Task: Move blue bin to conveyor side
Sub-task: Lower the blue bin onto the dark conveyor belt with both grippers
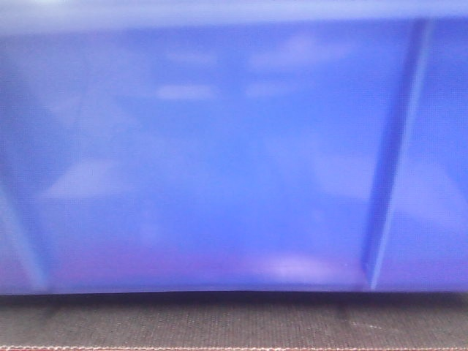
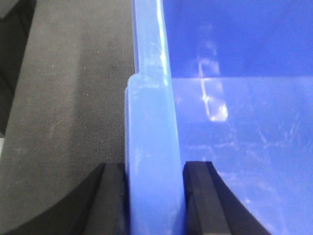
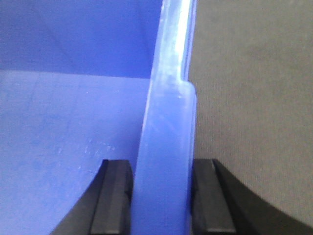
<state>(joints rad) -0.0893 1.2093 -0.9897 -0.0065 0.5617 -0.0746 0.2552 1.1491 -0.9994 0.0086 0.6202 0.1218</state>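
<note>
The blue bin (image 1: pixel 219 161) fills almost the whole front view, its glossy near wall showing a slim rib at the right. Below its lower edge runs the conveyor (image 1: pixel 234 318), a dark woven belt with a thin red edge strip (image 1: pixel 234 347). A shadow line lies between bin and belt, so I cannot tell if they touch. My left gripper (image 2: pixel 155 169) is shut on the bin's thick left rim (image 2: pixel 149 122), one black finger (image 2: pixel 112 196) outside and one inside. My right gripper (image 3: pixel 161 166) is shut on the right rim (image 3: pixel 166 122) in the same way.
Dark belt surface (image 2: pixel 73 98) lies outside the bin's left wall, and more of it (image 3: pixel 249 98) outside the right wall. The bin's inside floor (image 2: pixel 244 147) shows only reflections. A darker gap (image 2: pixel 12 58) shows at the far left of the left wrist view.
</note>
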